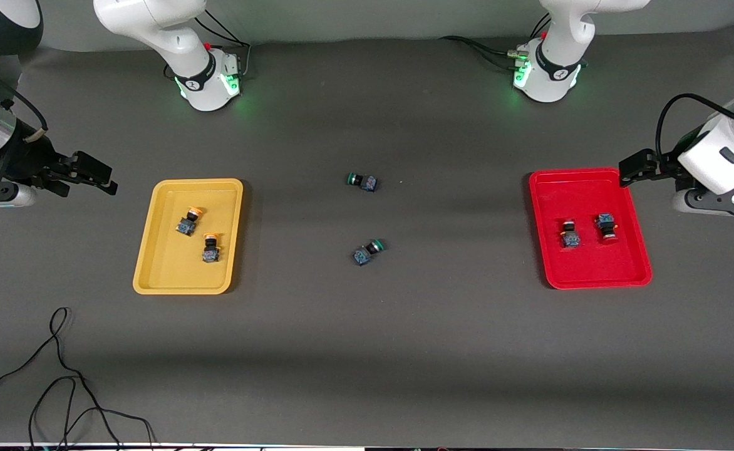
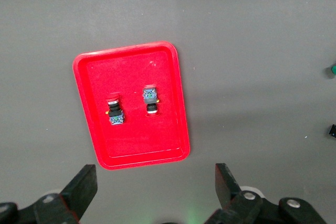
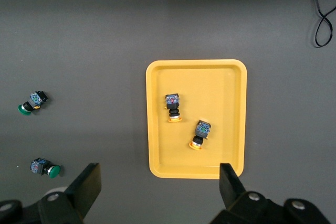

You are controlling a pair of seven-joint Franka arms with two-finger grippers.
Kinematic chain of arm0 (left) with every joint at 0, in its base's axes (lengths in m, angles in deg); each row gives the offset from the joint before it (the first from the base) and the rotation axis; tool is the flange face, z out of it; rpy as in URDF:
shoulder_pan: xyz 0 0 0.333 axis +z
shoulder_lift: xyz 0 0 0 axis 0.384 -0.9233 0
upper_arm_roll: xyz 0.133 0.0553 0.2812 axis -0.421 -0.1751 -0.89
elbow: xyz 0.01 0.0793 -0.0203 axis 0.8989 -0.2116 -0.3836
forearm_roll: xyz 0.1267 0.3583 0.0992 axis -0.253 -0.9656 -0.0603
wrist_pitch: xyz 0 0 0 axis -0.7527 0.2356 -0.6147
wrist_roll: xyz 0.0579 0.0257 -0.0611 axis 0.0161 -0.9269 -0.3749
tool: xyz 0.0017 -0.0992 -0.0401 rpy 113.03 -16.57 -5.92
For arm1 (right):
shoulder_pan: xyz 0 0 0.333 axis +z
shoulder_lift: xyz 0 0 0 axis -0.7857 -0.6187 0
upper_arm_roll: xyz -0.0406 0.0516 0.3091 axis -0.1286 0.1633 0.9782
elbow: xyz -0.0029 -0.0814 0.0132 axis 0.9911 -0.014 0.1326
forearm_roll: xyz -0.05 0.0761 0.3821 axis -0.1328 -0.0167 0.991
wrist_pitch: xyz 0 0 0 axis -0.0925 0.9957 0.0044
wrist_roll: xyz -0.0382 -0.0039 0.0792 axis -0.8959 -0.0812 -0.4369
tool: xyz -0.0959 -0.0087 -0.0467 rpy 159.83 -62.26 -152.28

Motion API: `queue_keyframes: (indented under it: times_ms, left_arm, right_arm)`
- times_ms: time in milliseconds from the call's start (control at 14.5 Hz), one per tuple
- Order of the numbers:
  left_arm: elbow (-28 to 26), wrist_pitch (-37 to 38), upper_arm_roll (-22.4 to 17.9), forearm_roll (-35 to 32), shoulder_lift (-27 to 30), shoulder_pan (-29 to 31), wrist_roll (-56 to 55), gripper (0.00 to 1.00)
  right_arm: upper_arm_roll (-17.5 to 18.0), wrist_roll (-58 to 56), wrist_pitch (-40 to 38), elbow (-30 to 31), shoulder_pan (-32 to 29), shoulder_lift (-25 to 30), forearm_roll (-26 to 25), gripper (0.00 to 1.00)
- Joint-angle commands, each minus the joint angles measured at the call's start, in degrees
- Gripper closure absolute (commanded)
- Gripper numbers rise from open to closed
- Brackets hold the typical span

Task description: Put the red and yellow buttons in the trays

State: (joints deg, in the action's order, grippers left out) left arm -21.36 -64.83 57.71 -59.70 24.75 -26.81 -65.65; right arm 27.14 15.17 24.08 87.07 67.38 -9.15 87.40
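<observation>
The yellow tray (image 1: 179,269) lies toward the right arm's end and holds two yellow-capped buttons (image 1: 188,222) (image 1: 210,247). The red tray (image 1: 592,266) lies toward the left arm's end and holds two red-capped buttons (image 1: 570,233) (image 1: 606,226). My right gripper (image 1: 105,177) hangs open and empty beside the yellow tray (image 3: 226,93), toward the table's end. My left gripper (image 1: 630,172) hangs open and empty over the red tray's (image 2: 100,77) corner nearest the bases. The wrist views show the yellow buttons (image 3: 172,106) (image 3: 200,134) and the red buttons (image 2: 115,112) (image 2: 151,99) lying in their trays.
Two green-capped buttons (image 1: 362,181) (image 1: 368,251) lie on the dark mat midway between the trays. A loose black cable (image 1: 60,376) curls on the table nearer the front camera than the yellow tray.
</observation>
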Motion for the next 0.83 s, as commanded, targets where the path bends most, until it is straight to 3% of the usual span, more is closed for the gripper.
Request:
queue_keyframes:
  times_ms: [0, 761]
  left_arm:
    - [0.47, 0.41, -0.96, 0.49, 0.35, -0.78, -0.81, 0.00]
    - [0.12, 1.12, -0.87, -0.39, 0.71, -0.61, -0.55, 0.00]
  right_arm:
    - [-0.15, -1.40, -1.39, -1.62, -0.04, -0.21, -1.57, 0.00]
    - [-0.15, -1.58, -1.56, -1.45, 0.05, -0.56, -2.19, 0.00]
